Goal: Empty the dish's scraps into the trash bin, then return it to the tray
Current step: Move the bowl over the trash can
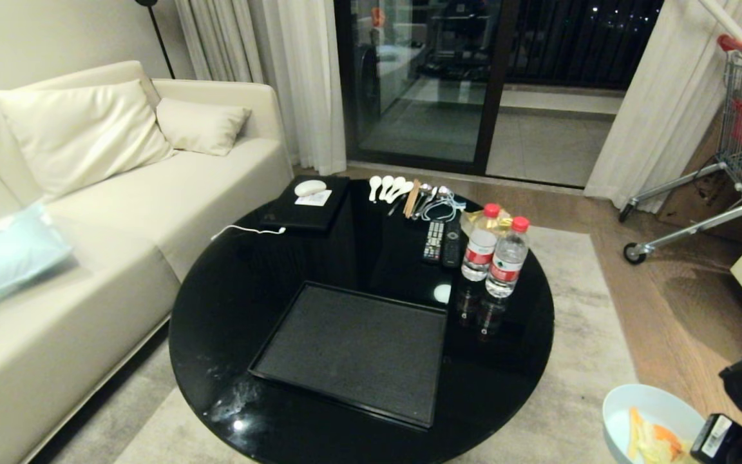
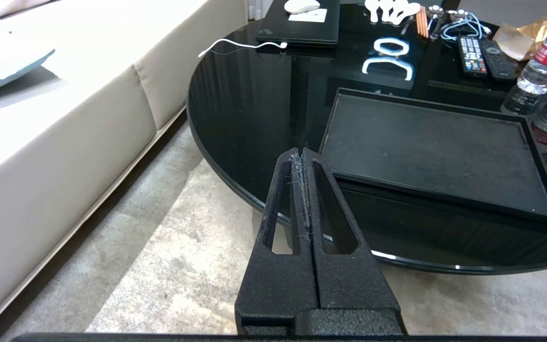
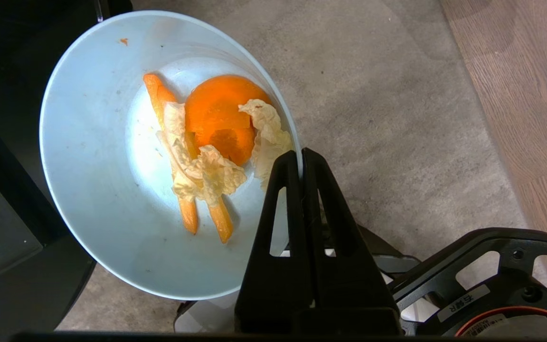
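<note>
Right gripper [image 3: 302, 159] pinching dish [image 3: 107, 199] rim, scraps [image 3: 212, 142] inside (off table, over carpet)

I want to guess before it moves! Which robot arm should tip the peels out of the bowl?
The right. Its right gripper is shut on the dish rim, scraps inside. The left gripper is shut, empty, by the table.
</note>
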